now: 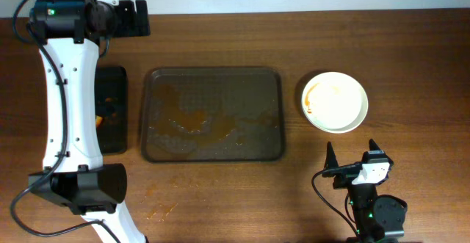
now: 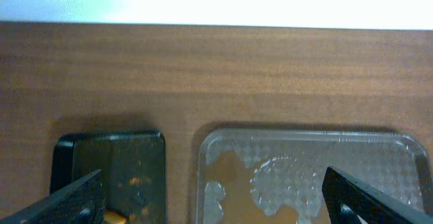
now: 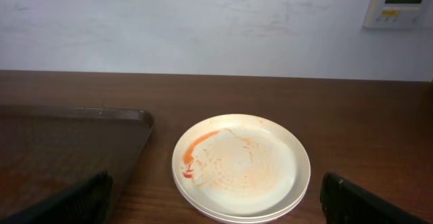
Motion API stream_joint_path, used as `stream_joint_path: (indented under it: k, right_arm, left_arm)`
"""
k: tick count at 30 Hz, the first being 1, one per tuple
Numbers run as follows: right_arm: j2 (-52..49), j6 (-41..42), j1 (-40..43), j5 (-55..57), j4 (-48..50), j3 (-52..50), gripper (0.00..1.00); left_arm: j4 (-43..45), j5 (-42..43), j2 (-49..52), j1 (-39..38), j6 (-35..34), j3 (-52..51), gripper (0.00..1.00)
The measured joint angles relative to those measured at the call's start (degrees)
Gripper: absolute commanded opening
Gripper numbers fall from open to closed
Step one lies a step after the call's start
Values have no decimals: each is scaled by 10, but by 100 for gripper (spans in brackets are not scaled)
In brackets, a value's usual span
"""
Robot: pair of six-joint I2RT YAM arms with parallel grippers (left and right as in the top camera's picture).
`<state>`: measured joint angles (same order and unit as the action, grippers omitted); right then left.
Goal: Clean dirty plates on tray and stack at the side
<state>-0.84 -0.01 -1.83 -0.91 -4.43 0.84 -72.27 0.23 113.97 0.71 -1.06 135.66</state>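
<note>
A stack of round white plates stands on the table right of the tray; the top plate carries a faint orange-red smear and a streak at its left rim. The large brown-grey tray holds no plates, only water and brownish residue. My left gripper is open and empty at the table's far left, above the gap between both trays. My right gripper is open and empty near the front edge, just short of the plate stack.
A smaller black tray with orange bits lies left of the large tray; it also shows in the left wrist view. The left arm's white link runs over the table's left side.
</note>
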Motion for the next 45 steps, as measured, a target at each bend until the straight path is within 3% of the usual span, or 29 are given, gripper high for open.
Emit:
stream_joint_path:
  k: [4, 8, 10, 11, 14, 18, 21, 26, 28, 33, 35, 45]
  right_arm:
    - [0, 0, 0, 0, 0, 0, 98]
    - [0, 0, 0, 0, 0, 0, 98]
    - [0, 0, 0, 2, 0, 0, 98]
    - [1, 0, 0, 4, 0, 0, 98]
    - [2, 0, 0, 6, 0, 0, 98]
    - [2, 0, 0, 8, 0, -1, 98]
    - [2, 0, 0, 8, 2, 0, 98]
    - [1, 0, 0, 8, 1, -1, 98]
    - [2, 0, 0, 8, 1, -1, 98]
    - [2, 0, 0, 8, 2, -1, 98]
    - [3, 0, 0, 8, 1, -1, 98]
    - [3, 0, 0, 8, 1, -1, 98]
  left_arm:
    - [-20, -4, 0, 0, 10, 0, 99]
    - [-16, 44, 0, 0, 76, 0, 99]
    - [90, 54, -26, 0, 90, -79, 99]
    - [210, 61, -78, 0, 94, -214, 99]
    - [436, 73, -207, 8, 107, -526, 99]
    - [652, 74, -398, 55, 120, -864, 99]
    - [765, 73, -582, 81, 130, -1071, 99]
    - [835, 68, -918, 81, 163, -1298, 99]
    - [826, 68, -999, 81, 165, -1347, 99]
    - [695, 61, -1087, 77, 179, -1350, 99]
    - [687, 55, -1132, 68, 180, -1350, 99]
    - [685, 54, -1133, 64, 180, -1350, 99]
